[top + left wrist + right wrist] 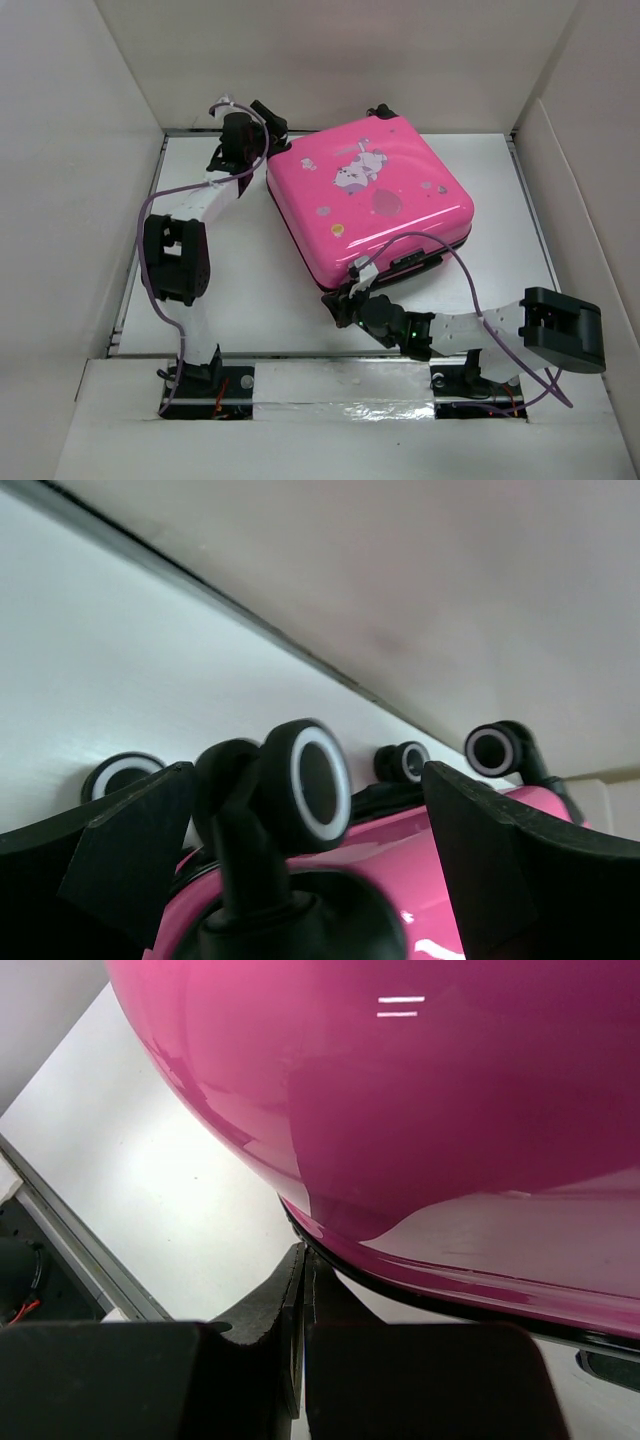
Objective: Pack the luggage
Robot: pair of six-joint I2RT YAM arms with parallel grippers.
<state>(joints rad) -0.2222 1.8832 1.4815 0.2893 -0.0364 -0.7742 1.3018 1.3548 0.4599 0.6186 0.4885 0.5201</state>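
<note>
Right end effector [303, 1265] closed, at lower edge of luggage [450, 1110]

Glossy, smooth pink plastic luggage [370, 195] on a matt white table [240, 300].

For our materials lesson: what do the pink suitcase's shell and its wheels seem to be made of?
The luggage shell looks like hard glossy plastic: it mirrors sharp light streaks. The wheels look like black plastic or rubber with a pale ring; which, the look leaves open.
</note>
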